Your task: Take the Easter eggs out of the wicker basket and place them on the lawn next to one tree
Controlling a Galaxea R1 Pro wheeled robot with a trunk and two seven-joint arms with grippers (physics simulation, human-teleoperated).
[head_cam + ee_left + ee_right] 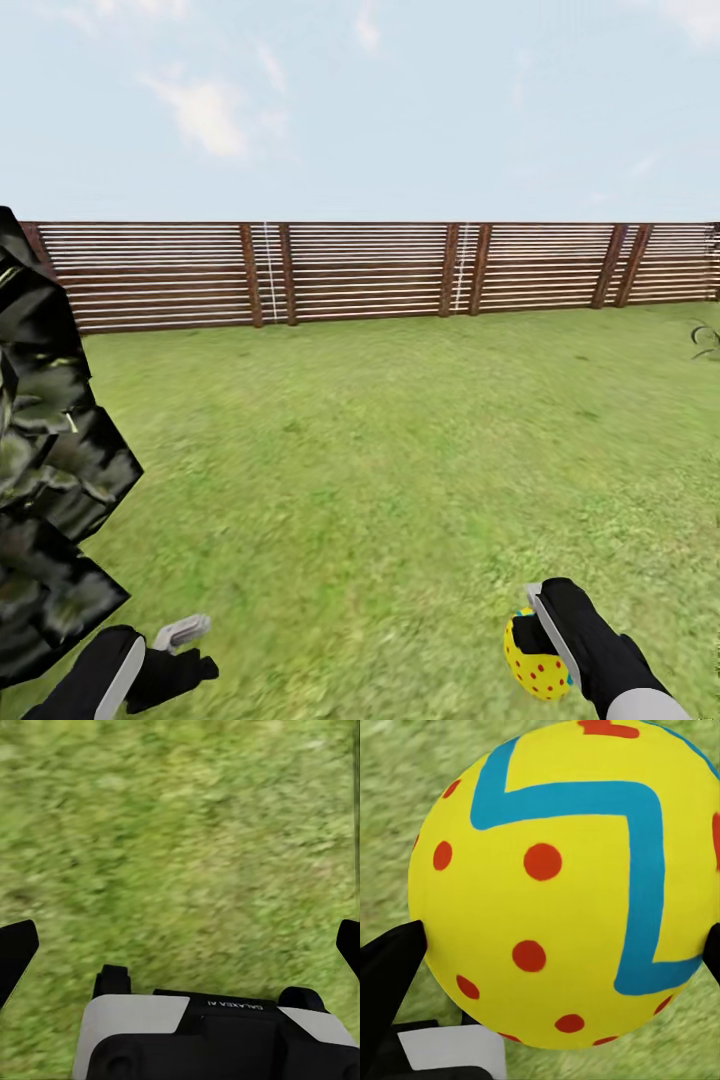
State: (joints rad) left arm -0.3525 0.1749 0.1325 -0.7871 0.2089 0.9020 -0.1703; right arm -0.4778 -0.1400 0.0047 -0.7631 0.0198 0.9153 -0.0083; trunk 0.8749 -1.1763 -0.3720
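Note:
A yellow Easter egg (536, 668) with a blue zigzag band and red dots sits in my right gripper (528, 640), low at the right over the lawn (380, 470). Up close, the egg (570, 885) is clamped between the black fingertips (390, 960). My left gripper (195, 650) hangs open and empty at the lower left; its view has only grass (180, 832) between the spread fingers (15, 949). A dark blocky leaf crown of a tree (50, 500) stands close at the left, trunk hidden. The wicker basket is out of view.
A brown slatted wooden fence (360, 270) closes the far side of the garden. A small dark plant (705, 342) pokes in at the right edge. Open grass stretches from my arms to the fence.

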